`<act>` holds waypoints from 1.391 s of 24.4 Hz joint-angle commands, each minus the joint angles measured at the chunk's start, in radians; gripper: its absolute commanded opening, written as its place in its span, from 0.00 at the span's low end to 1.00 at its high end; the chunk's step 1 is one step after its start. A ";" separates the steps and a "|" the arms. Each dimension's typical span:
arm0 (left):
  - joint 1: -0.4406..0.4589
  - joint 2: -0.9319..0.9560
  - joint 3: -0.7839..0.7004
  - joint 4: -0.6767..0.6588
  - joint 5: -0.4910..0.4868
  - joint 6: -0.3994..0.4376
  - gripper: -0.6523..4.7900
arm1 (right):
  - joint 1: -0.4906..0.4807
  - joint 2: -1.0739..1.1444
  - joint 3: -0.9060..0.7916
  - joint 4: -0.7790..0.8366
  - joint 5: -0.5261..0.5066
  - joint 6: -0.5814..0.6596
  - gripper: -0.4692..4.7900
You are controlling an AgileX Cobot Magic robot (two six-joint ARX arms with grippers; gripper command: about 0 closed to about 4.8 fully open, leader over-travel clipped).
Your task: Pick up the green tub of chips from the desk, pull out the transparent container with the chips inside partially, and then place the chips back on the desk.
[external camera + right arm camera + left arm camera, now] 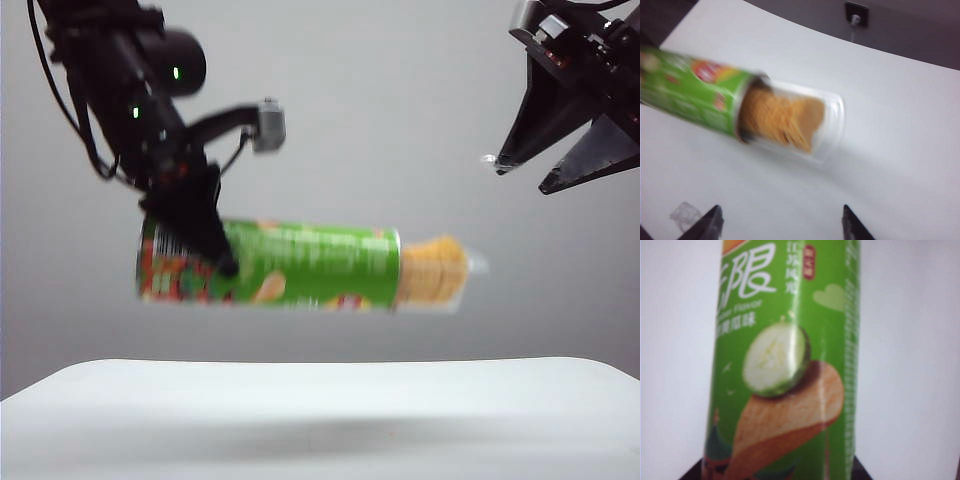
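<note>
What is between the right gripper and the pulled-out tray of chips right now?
Nothing: the exterior view shows only grey backdrop between the open right gripper, up and to the right, and the transparent container sticking out of the green tub, held by the left gripper.

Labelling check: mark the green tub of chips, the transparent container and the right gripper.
green tub of chips (300, 262), exterior view, mid-body of the can.
transparent container (832, 122), right wrist view, clear rounded end past the chips.
right gripper (520, 178), exterior view, midway between fingertips, open.
</note>
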 commanded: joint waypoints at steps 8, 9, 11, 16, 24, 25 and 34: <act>0.000 0.111 -0.167 0.180 0.031 0.003 0.56 | 0.000 -0.004 -0.072 0.019 -0.002 0.005 0.70; 0.000 0.111 -0.182 0.216 0.027 0.019 0.56 | 0.000 -0.004 -0.085 0.024 -0.002 0.005 0.70; 0.000 0.111 -0.205 0.269 0.011 0.035 0.56 | 0.000 -0.004 -0.110 0.027 -0.002 0.005 0.70; 0.000 0.113 -0.277 0.414 0.006 0.104 0.56 | 0.000 -0.004 -0.135 0.067 -0.006 0.022 0.69; 0.001 0.126 -0.354 0.563 0.024 0.155 0.56 | 0.001 -0.004 -0.135 0.117 -0.029 0.063 0.69; 0.001 0.128 -0.356 0.571 0.035 0.155 0.56 | 0.001 -0.004 -0.135 0.117 -0.029 0.063 0.69; 0.000 0.133 -0.356 0.558 0.055 0.083 1.00 | 0.001 -0.004 -0.135 0.114 -0.029 0.063 0.69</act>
